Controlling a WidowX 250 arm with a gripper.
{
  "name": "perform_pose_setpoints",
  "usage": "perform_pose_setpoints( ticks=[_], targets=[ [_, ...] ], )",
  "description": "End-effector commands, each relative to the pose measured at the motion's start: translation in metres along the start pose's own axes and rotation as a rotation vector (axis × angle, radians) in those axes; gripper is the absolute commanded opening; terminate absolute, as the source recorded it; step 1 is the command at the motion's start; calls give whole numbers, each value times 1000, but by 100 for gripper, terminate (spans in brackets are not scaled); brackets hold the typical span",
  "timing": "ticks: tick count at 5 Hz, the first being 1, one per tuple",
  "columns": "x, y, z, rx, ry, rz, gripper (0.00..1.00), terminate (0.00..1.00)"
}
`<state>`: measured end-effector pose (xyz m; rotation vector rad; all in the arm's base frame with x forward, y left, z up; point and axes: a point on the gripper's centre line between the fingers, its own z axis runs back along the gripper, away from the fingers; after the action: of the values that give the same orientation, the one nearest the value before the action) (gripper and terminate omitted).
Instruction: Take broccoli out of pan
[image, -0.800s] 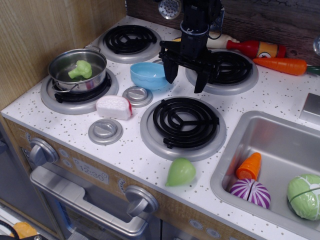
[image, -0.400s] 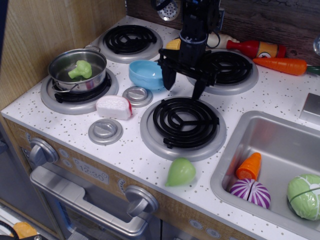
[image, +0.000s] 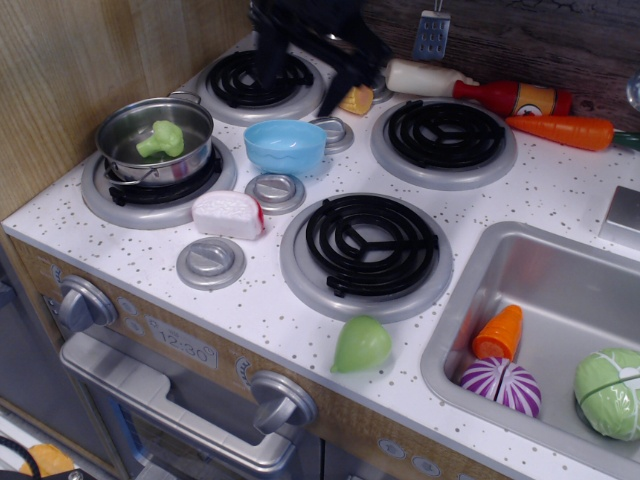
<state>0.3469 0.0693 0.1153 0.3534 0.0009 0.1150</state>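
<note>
The broccoli (image: 160, 139), a small light-green floret, lies inside the steel pan (image: 199, 117) on the front-left burner. My gripper (image: 306, 72) is dark and motion-blurred at the top of the view. It hangs over the back-left burner (image: 250, 80), behind and to the right of the pan and well apart from it. Its two fingers stand spread apart with nothing between them.
A light-blue bowl (image: 285, 146) sits just right of the pan, and a white-and-red toy (image: 228, 213) lies in front. A pale-green teardrop toy (image: 361, 344) lies near the counter's front edge. The sink (image: 520, 265) at right holds a cabbage (image: 610, 392) and other toys. A bottle (image: 500, 96) and a carrot (image: 560, 130) lie at the back.
The gripper has moved left and back, from over the back-right burner to over the back-left burner. The blue bowl has shifted slightly left. The broccoli and pan have not moved.
</note>
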Motion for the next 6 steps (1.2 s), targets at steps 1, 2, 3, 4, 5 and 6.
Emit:
perform_pose_setpoints(
  ticks=[1,2,3,4,5,6],
  targets=[
    [-6,75,2,54,-125,25,100,0],
    [-1,98,-23,40,-135,-2,100,0],
    [1,104,-52,-23,-153,-1,100,0],
    [-2,102,-80,-56,-186,-1,100,0],
    [-2,102,-98,-75,-156,-57,100,0],
    [0,101,-113,-99,-168,-78,100,0]
  ],
)
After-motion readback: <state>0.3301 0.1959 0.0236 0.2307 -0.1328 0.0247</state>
